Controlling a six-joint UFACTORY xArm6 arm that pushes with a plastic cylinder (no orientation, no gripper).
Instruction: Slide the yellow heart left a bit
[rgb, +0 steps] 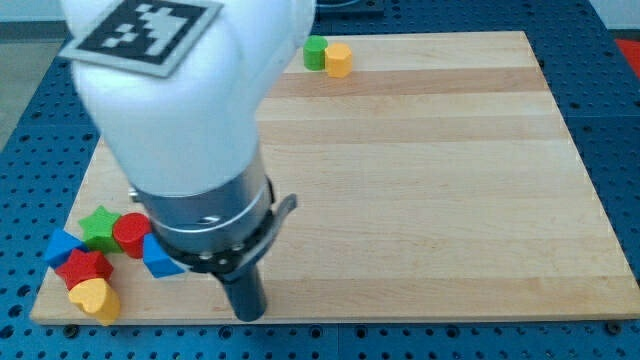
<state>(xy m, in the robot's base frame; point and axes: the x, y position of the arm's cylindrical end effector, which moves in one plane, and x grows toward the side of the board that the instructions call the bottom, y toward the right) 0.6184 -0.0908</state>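
My tip touches the counter near the view's bottom edge; the arm carries no claw, only this rod. To its left at the view's bottom-left corner lies the yellow heart, with a red block touching it just above. Behind sit 2 blue blocks, a red cylinder and a green star. Far off at the view's top, a green block touches a yellow hexagon.
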